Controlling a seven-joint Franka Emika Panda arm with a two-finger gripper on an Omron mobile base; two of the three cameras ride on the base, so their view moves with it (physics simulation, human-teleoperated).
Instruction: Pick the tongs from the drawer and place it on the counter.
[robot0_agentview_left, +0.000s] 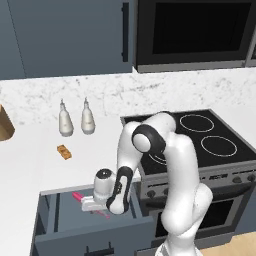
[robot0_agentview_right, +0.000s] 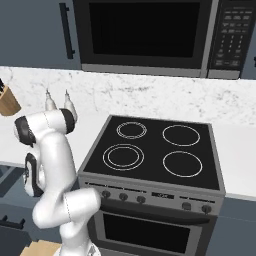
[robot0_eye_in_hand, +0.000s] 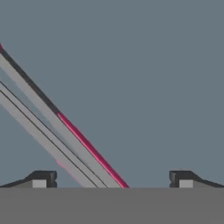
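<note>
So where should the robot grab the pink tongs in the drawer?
Across the slim arms near the middle, coming straight down from above: the tongs lie flat on the floor of the drawer, slanting between the open jaws of the gripper, so the jaws can straddle their narrow width.

I work in a kitchen. A black stovetop (robot0_agentview_right: 155, 150) with an oven below it is my landmark: a microwave (robot0_agentview_right: 150, 35) hangs above it, and a white counter (robot0_agentview_left: 30, 165) and an open drawer (robot0_agentview_left: 65, 220) lie to its left.

The tongs (robot0_agentview_left: 80, 197) lie in the drawer (robot0_agentview_left: 45, 220), below the counter (robot0_agentview_left: 30, 165).
</note>
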